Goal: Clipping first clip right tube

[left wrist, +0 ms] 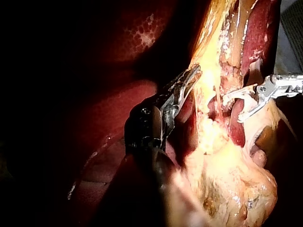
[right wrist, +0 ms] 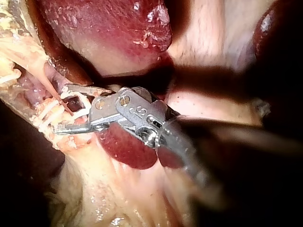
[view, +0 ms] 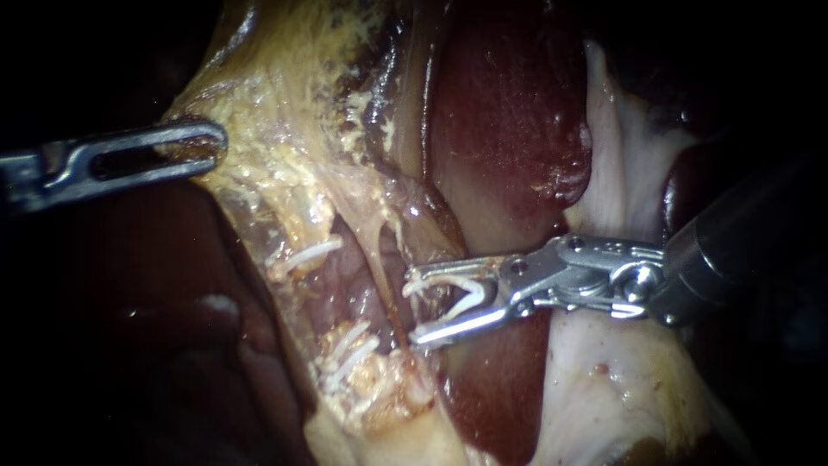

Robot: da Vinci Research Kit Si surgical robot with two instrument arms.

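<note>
The left instrument (view: 207, 142) clamps its jaws on yellow fat (view: 276, 164), and the right instrument (view: 417, 309) holds a white clip (view: 444, 282) in wide-spread jaws, seemingly straddling the thin right tube (view: 379, 263) beside the liver (view: 509, 112).

Endoscope close above; wrist cameras from opposite sides, all sharing right instrument (view: 416, 307).

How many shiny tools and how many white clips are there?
Instruments: 2, the left instrument and the right instrument
Clips on the tissue: 3
Held clip, in the right instrument's jaws: 1
Total: 6
</note>
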